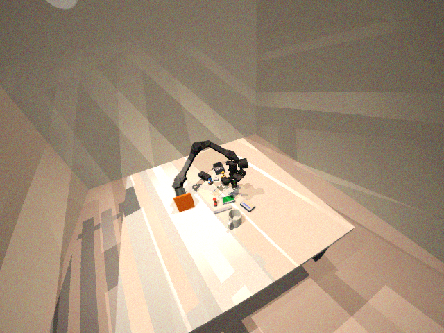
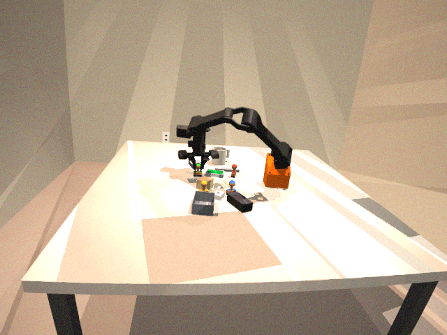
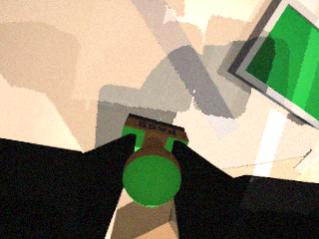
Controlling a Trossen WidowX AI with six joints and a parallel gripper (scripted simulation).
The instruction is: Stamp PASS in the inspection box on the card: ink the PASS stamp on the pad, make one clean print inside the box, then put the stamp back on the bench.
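Observation:
My gripper (image 1: 234, 182) (image 2: 198, 167) (image 3: 154, 144) is shut on the green-knobbed PASS stamp (image 1: 234, 184) (image 2: 197, 173) (image 3: 152, 180). The stamp hangs knob up, with PASS lettering on its side in the wrist view. Its height over the bench is hard to tell. The green ink pad (image 1: 227, 199) (image 2: 215, 172) (image 3: 301, 50) lies apart from the stamp, at the upper right in the wrist view. The card is washed out by light in the top and exterior views; its inspection box and any print cannot be made out. The stamp's underside is hidden.
A red-knobbed stamp (image 1: 215, 201) (image 2: 233, 170), a blue-knobbed one (image 1: 209, 180) (image 2: 232, 185) and a yellow-knobbed one (image 1: 223, 174) (image 2: 204, 185) stand nearby. Also there are a grey mug (image 1: 234, 218) (image 2: 218, 155), a dark open box (image 2: 203, 208), a black block (image 2: 239, 201) and a flat dark-edged case (image 1: 247, 206).

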